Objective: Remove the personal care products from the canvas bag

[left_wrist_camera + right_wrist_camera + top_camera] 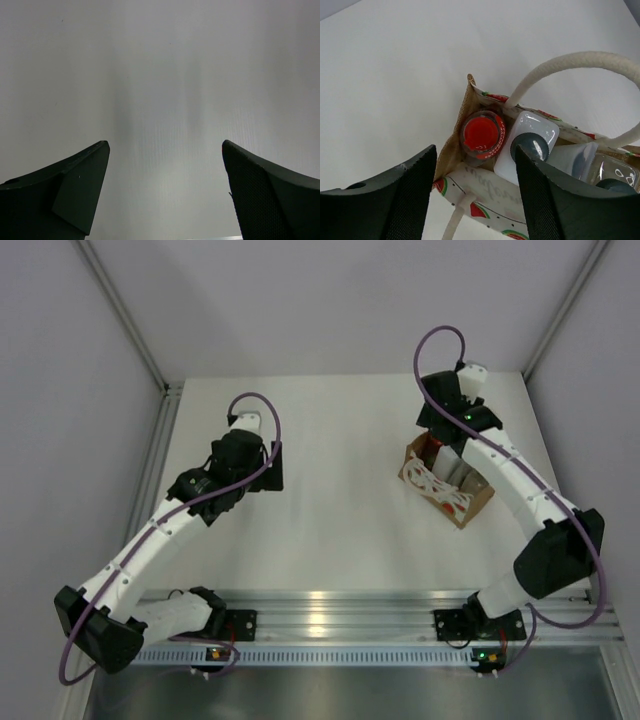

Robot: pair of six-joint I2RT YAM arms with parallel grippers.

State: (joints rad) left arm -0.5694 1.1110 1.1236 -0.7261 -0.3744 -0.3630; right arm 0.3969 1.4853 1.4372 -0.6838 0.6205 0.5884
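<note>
The canvas bag stands at the right of the table, its watermelon-print side and cream looped handle seen from above. Inside stand the personal care products: a red-capped bottle, a white bottle with dark cap, a pale tube and a clear bottle. My right gripper hovers over the bag's far end, jaws apart either side of the red bottle, touching nothing that I can see. My left gripper is open over bare table, far left of the bag.
White table with grey walls on three sides and a metal post at each back corner. An aluminium rail carrying both arm bases runs along the near edge. The bag's second handle hangs down its near side.
</note>
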